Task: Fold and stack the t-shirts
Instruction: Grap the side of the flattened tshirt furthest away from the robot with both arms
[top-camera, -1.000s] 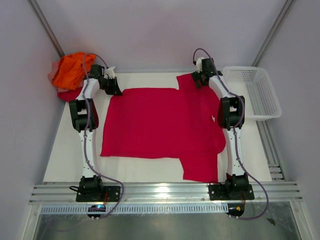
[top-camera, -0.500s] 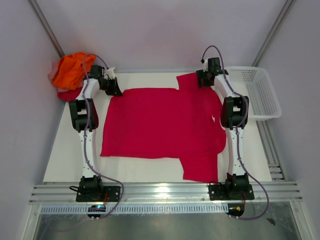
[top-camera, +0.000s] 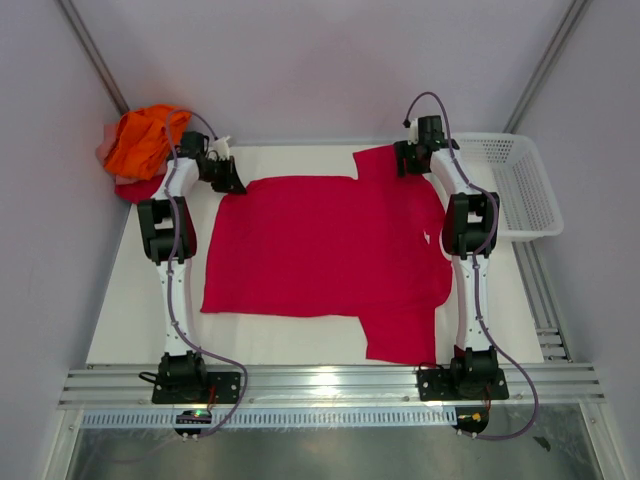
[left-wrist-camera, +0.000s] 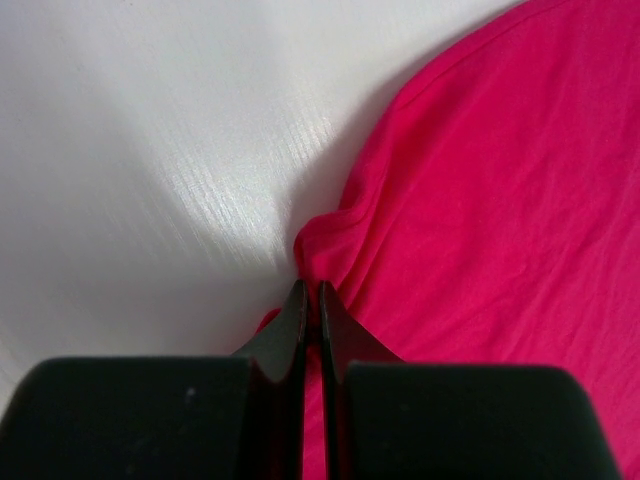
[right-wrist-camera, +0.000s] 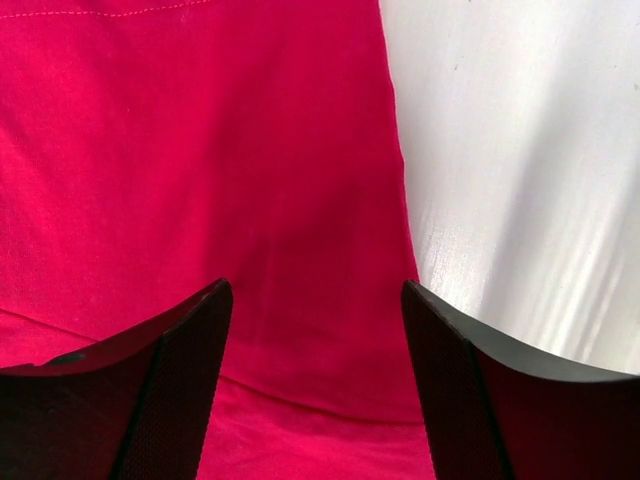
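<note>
At the far left corner lies a heap of orange t-shirts. Just beside it the left gripper is pinched together on a bunched far-left corner of the crimson t-shirt, which lies spread flat across the white table. The right gripper hangs with its fingers apart over the shirt's far-right sleeve, its edge between them. A white mesh basket stands rightmost.

crimson t-shirt | orange t-shirt heap | white mesh basket | white table
</note>
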